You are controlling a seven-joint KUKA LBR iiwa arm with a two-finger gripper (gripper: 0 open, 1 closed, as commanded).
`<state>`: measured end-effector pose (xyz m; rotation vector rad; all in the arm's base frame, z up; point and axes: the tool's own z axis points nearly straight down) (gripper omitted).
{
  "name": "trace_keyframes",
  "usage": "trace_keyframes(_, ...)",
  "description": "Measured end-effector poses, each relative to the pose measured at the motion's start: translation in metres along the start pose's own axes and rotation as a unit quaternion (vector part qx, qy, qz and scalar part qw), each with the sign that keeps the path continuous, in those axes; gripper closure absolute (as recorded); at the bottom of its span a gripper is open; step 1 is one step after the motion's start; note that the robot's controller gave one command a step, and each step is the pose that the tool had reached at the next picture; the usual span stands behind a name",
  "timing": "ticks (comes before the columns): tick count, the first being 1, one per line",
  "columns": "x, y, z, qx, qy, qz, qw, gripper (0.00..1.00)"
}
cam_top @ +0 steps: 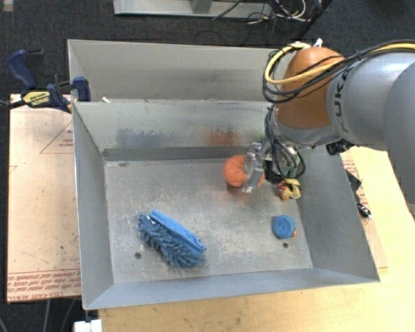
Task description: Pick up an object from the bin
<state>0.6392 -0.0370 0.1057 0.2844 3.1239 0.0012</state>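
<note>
My gripper (253, 174) hangs low in the back right part of the bin, under the arm's orange cover. An orange ball (234, 171) sits right against its left side, touching or nearly touching it, and I cannot tell whether the ball is held. A small yellow and red thing (288, 190) lies just to the right of the gripper, below the wrist cables. Nearer the front, a small blue round disc (283, 227) rests on the bin floor.
A blue bristly brush (171, 239) lies at the front left of the bin floor, well apart from the gripper. The arm comes in over the bin's right wall.
</note>
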Motion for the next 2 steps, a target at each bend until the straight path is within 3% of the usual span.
trace_keyframes(1,-0.015,-0.027,-0.06,-0.001,-0.0069,-0.014,0.9999,1.0)
trace_keyframes(2,0.012,-0.015,-0.118,0.001,-0.0004,0.01,0.9999,1.0)
